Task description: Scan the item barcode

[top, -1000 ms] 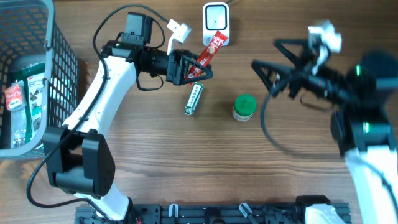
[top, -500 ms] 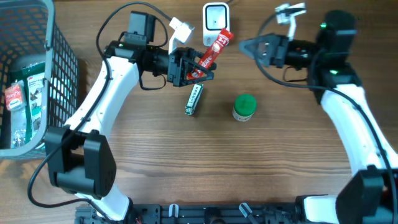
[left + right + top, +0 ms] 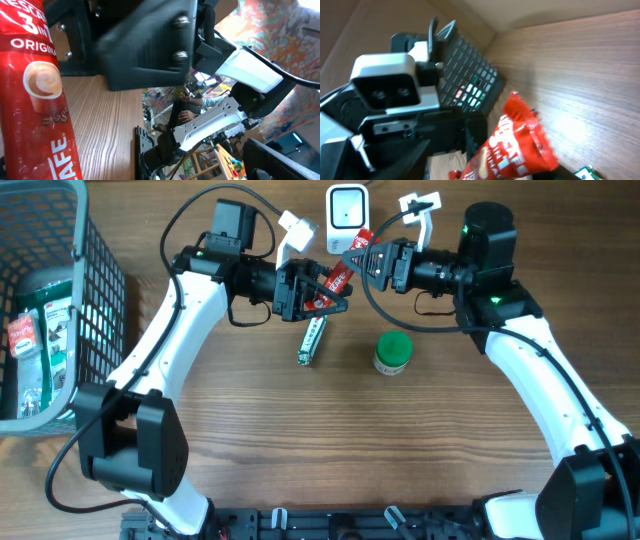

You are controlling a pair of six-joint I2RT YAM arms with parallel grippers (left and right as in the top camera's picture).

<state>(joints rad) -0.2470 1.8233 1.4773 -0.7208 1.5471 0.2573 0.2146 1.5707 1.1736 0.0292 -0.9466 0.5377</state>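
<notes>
1. A green-lidded jar stands upright on the wooden table, a little right of centre.
2. Just left of the jar, and apart from it, a slim green-and-white packet lies flat; its long side runs near to far.
3. At the left edge stands a wire basket; several flat packs lie inside it.
4. Beyond the slim packet, the left gripper reaches in from the left; its fingers are wide open around the lower end of the red coffee sachet; the sachet is off the table and slants toward the far right.
5. The right gripper comes in from the right; its fingers sit on either side of the sachet's upper end; I cannot tell whether they have clenched on it.
6. Farthest back, a white scanner stands at the table's far edge, just beyond the sachet's upper end; the sachet's printed face shows in both wrist views.
</notes>
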